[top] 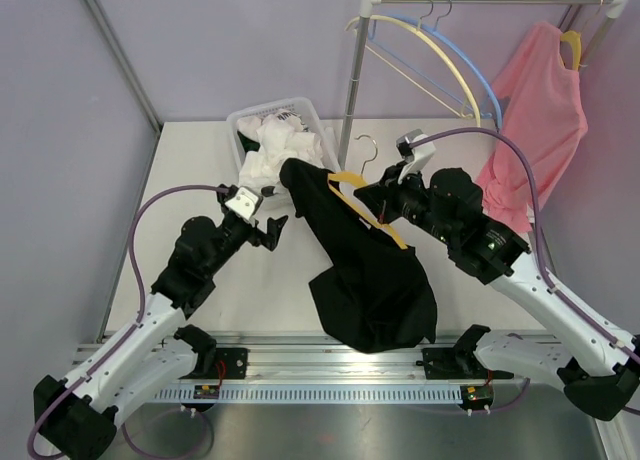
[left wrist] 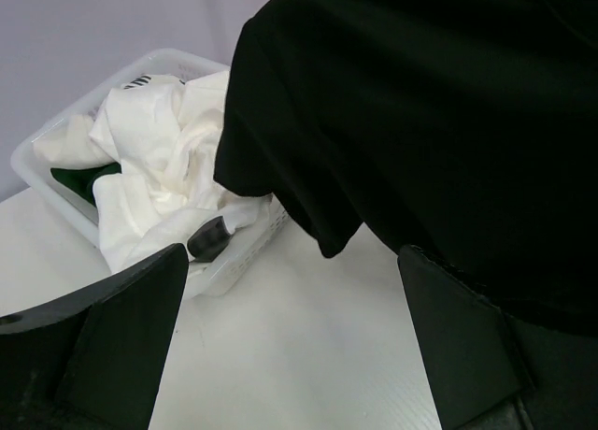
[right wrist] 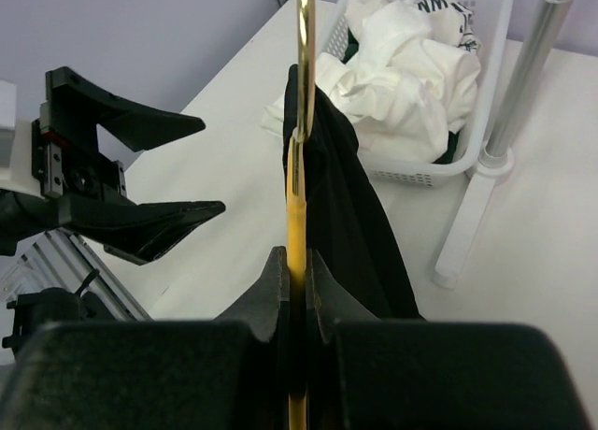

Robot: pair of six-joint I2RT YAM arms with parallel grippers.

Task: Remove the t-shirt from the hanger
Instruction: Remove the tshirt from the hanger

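Observation:
A black t-shirt (top: 365,255) hangs on a yellow hanger (top: 352,180) held above the table. My right gripper (top: 378,202) is shut on the yellow hanger (right wrist: 297,215), with the black t-shirt (right wrist: 346,215) draped just beyond its fingers. My left gripper (top: 278,228) is open and empty, just left of the shirt's upper edge, apart from it. In the left wrist view the black t-shirt (left wrist: 420,112) fills the upper right, between and above the open fingers (left wrist: 121,336).
A white basket (top: 245,120) of white clothes stands at the back, behind the shirt. A metal rack pole (top: 352,80) rises right of it, carrying yellow and blue hangers (top: 440,55) and a pink shirt (top: 540,110).

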